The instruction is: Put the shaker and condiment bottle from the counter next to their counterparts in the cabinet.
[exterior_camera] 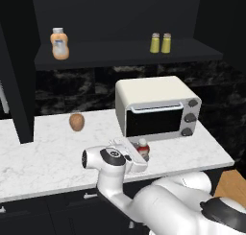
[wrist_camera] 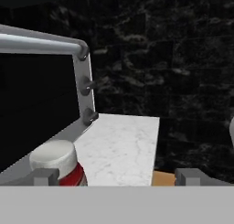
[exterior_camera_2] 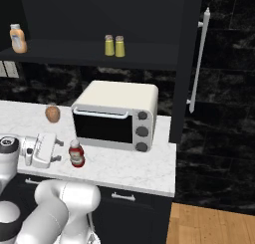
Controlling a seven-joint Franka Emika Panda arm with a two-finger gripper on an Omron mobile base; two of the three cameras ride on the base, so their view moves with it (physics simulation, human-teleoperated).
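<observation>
The red condiment bottle with a white cap stands on the marble counter, just in front of the toaster oven. My gripper is open and level with the bottle, right beside it. In the hand view the bottle sits just ahead of the left fingertip, off-centre between the jaws. Up on the cabinet shelf, two yellow-green shakers stand side by side. The orange squeeze bottle stands at the shelf's left end.
A white toaster oven sits on the counter under the shelf, its handle bar close to my hand. A brown egg-shaped thing lies to its left. The counter ends just right of the oven, above wooden floor.
</observation>
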